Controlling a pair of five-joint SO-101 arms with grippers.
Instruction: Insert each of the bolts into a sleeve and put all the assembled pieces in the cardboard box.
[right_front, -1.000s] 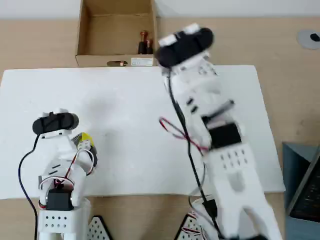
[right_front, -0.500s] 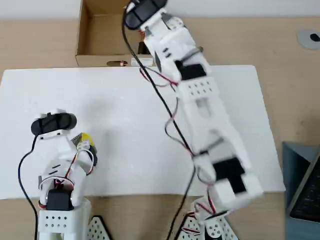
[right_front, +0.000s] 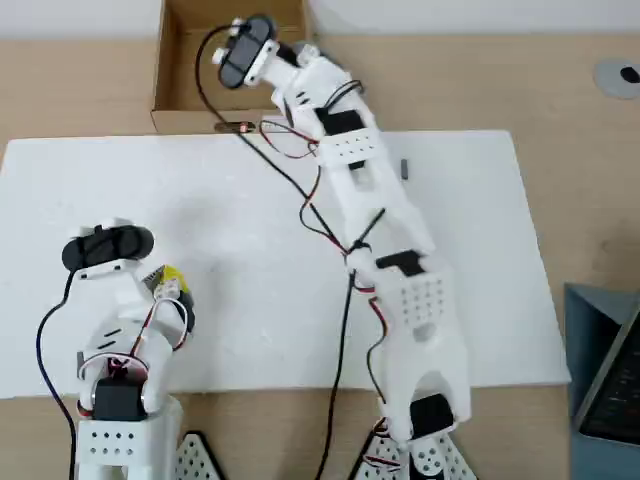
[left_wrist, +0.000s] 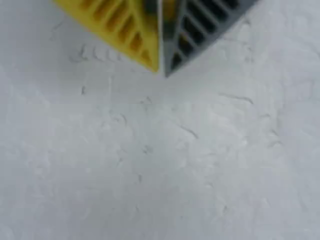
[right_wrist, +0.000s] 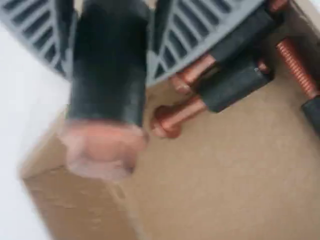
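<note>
Right gripper (right_wrist: 114, 47): grey fingers (right_wrist: 200, 30) pinching an assembled piece (right_wrist: 106, 95), a black sleeve with the copper bolt head poking out of the end away from the fingers. Piece hangs over the cardboard box (right_wrist: 225, 180), just inside its wall. White mat sits beyond that wall, outboard of the fingers.

More assembled pieces (right_wrist: 235, 75) lie on the box floor past the fingertips, black sleeves and copper shafts, packed close together. Can't tell if the held piece touches any of them.

High view: right arm (right_front: 390, 260) stretched across the mat to the cardboard box (right_front: 170, 60). A copper piece (right_front: 235, 127) lies along the box's front edge.

Left gripper (left_wrist: 161, 67): yellow finger (left_wrist: 120, 30) and grey one pressed together, nothing between them. White mat (left_wrist: 160, 165) right under the tips, scuffed and lightly scratched.

Surface: white mat (right_front: 230, 250) on a wooden table (right_front: 560, 90), box on the wood at the mat's far edge. Dark laptop (right_front: 605, 370) at the table edge beside the right arm's base, round grey disc (right_front: 618, 76) at the far corner.
</note>
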